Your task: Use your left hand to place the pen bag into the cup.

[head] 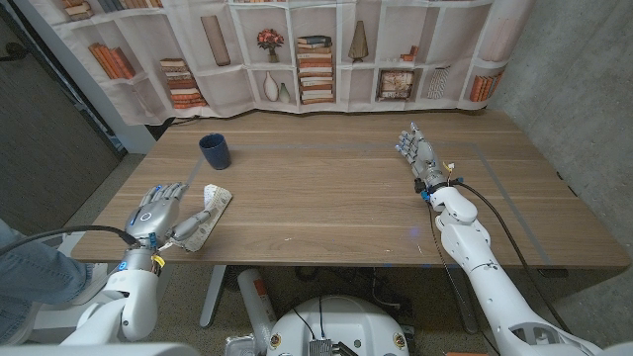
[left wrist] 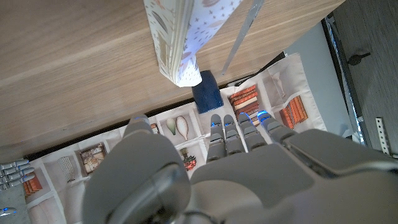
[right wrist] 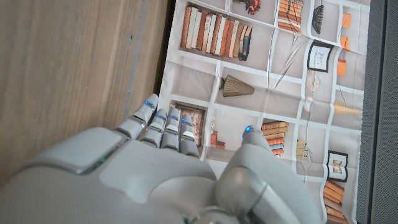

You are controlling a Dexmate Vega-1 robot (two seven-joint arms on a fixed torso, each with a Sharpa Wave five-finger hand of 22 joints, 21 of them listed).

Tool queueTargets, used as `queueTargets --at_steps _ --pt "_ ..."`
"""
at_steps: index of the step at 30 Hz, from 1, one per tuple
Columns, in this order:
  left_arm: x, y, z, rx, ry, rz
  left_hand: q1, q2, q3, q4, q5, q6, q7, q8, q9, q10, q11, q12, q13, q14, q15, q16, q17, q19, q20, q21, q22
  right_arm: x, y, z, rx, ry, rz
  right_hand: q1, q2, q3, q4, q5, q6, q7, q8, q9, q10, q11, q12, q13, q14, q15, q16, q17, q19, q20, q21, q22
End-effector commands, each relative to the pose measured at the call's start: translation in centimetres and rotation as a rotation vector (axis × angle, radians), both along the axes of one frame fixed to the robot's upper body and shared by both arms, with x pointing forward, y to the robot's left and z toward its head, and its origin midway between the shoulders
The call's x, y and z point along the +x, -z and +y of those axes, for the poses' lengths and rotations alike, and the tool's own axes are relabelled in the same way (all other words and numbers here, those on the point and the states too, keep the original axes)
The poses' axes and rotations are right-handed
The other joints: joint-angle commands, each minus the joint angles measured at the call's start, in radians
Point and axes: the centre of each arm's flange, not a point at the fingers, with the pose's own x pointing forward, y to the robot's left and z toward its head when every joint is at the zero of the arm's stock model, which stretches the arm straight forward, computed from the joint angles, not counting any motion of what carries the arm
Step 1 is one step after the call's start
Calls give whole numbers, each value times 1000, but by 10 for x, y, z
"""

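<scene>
The left hand [head: 158,213] sits at the near left corner of the table [head: 326,198], just beside the pen bag [head: 206,220], a flat patterned pouch lying on the wood between the hand and the dark blue cup [head: 215,150], which stands upright farther back. From the head view the fingers point to the back of the table and only the thumb reaches toward the bag, and whether a fingertip touches it cannot be told; nothing is gripped yet. The step in hand appears to be the grasp, and doing it well probably means closing on the bag near one end so it hangs lengthwise and can slide narrow end first into the cup's small mouth; a flat grab across the middle would likely leave it lying over the rim. In the left wrist view the bag [left wrist: 186,37] lines up with the cup [left wrist: 207,94] beyond the fingers [left wrist: 239,134], but the thumb side is blocked by the hand's own back. The right hand [head: 419,153] waits well apart on the far right, fingers extended and holding nothing. The cup's inside is not visible.
</scene>
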Motion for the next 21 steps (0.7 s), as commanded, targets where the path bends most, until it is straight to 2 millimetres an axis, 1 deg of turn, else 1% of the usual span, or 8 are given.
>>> queueTargets --at_steps 1,2,9,11,16,21 --pt "7 6 -1 3 -10 38 11 -5 -4 -2 11 17 -3 6 6 11 -8 3 2 19 -6 10 6 -1 1 -2 1 -1 2 -2 14 -3 1 3 7 1 -5 1 13 -3 1 4 10 1 3 4 8 3 1 2 7 -11 -7 3" --pt "7 7 -2 4 -15 39 14 -5 -5 -3 12 27 -7 8 6 20 -14 6 2 22 -7 11 5 0 0 -1 1 -1 2 -2 14 -3 2 3 7 1 -5 1 13 -3 1 4 10 0 3 4 8 3 1 2 7 -11 -7 3" --pt "10 12 -2 8 -30 59 22 -5 -7 -6 16 47 -5 13 6 38 -17 10 2 38 -15 15 5 6 -6 0 1 -1 4 -3 17 0 7 3 8 1 -5 1 13 -4 1 4 10 1 3 4 9 3 1 2 8 -11 -8 4" --pt "10 13 -2 9 -37 64 23 -4 -7 -6 17 53 -6 15 6 39 -15 10 2 39 -16 15 5 6 -6 1 1 -1 4 -4 17 -1 8 3 8 1 -5 1 13 -3 1 4 10 1 3 4 9 4 1 2 8 -11 -9 4" --pt "11 15 -1 13 -51 74 29 -4 -8 -9 20 75 -12 21 6 52 -20 13 2 46 -18 15 5 8 -6 1 1 0 4 -3 19 -3 10 3 8 1 -6 1 13 -3 1 4 9 -1 2 4 9 2 0 2 9 -10 -10 4" --pt "12 17 0 19 -60 78 33 -2 -9 -10 22 86 -13 24 6 63 -23 15 2 51 -20 16 5 11 -8 1 1 1 5 -3 17 -4 13 3 8 0 -6 1 14 -4 1 4 11 -1 3 4 10 2 1 2 10 -10 -12 4"
